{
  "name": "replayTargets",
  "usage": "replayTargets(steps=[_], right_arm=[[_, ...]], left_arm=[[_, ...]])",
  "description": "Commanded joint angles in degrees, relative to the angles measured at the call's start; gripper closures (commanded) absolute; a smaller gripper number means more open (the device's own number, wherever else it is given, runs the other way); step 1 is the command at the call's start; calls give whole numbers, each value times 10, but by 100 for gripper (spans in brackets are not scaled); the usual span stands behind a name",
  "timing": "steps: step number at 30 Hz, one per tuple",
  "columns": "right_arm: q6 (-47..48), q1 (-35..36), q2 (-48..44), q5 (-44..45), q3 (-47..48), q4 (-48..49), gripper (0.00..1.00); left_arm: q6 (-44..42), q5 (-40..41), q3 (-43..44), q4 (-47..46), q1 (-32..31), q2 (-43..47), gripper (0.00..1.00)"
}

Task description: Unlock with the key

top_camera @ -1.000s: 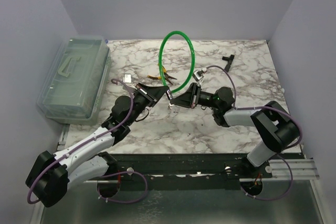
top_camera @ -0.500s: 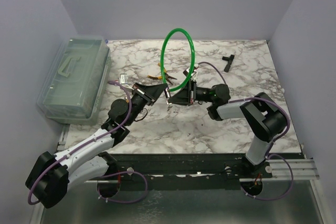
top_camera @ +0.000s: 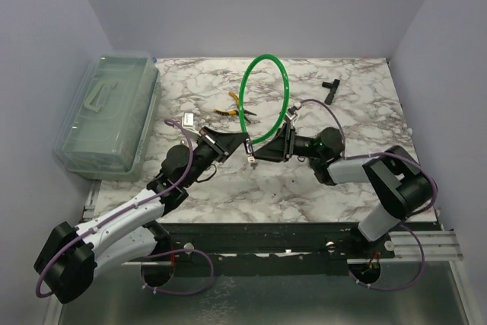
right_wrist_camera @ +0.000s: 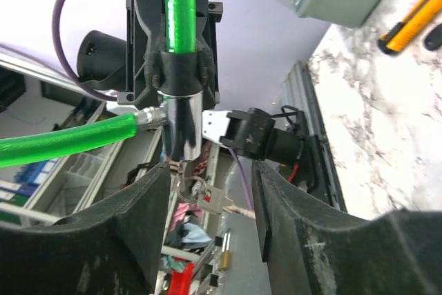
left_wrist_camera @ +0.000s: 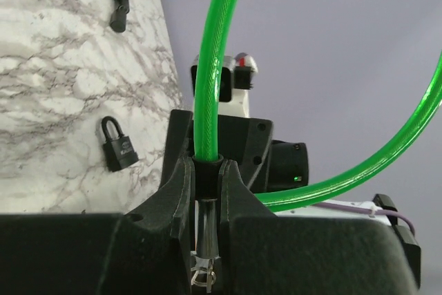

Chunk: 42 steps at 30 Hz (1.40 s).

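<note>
The tiny, pale silvery metal key (right_wrist_camera: 188, 184) hangs with its ring under the chrome barrel (right_wrist_camera: 183, 129) of the green cable lock (right_wrist_camera: 176, 5), its blade apparently seated in the keyway, well above the marble table (top_camera: 304, 188); the right claw (right_wrist_camera: 210, 177) stands apart, one finger on each side of the key, touching nothing; the left claw (left_wrist_camera: 207, 174) is clamped on the lock's black collar, holding the barrel upright. The step in hand looks like the turn itself; the next move calls for the right claw to close squarely on the small key head and twist while the left keeps the barrel steady; a slip off so thin a piece seems likely.
</note>
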State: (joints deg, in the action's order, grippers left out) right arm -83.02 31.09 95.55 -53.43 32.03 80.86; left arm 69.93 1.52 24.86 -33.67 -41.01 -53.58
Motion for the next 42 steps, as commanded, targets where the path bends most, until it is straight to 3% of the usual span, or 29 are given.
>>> replayTargets(steps=[1, 7, 13, 16, 21, 36, 40, 42], right_arm=[[146, -8, -86, 40, -37, -157, 41], [355, -8, -256, 122, -44, -459, 35], [445, -8, -370, 194, -48, -604, 29], [429, -8, -385, 243, -48, -618, 23], [400, -7, -375, 287, -44, -580, 21], [384, 4, -306, 298, 22, -535, 29], [380, 6, -287, 309, 39, -541, 38], [380, 11, -274, 309, 51, -548, 51]], left_arm=[[12, 28, 20, 64, -5, 16, 100], [20, 55, 25, 110, -4, 3, 100], [21, 48, 33, 111, -3, -30, 100], [22, 44, 35, 106, -3, -43, 100], [19, 35, 39, 104, -4, -55, 100], [19, 27, 43, 101, -4, -74, 100], [16, 24, 45, 98, -4, -77, 100], [15, 22, 45, 97, -4, -78, 100]])
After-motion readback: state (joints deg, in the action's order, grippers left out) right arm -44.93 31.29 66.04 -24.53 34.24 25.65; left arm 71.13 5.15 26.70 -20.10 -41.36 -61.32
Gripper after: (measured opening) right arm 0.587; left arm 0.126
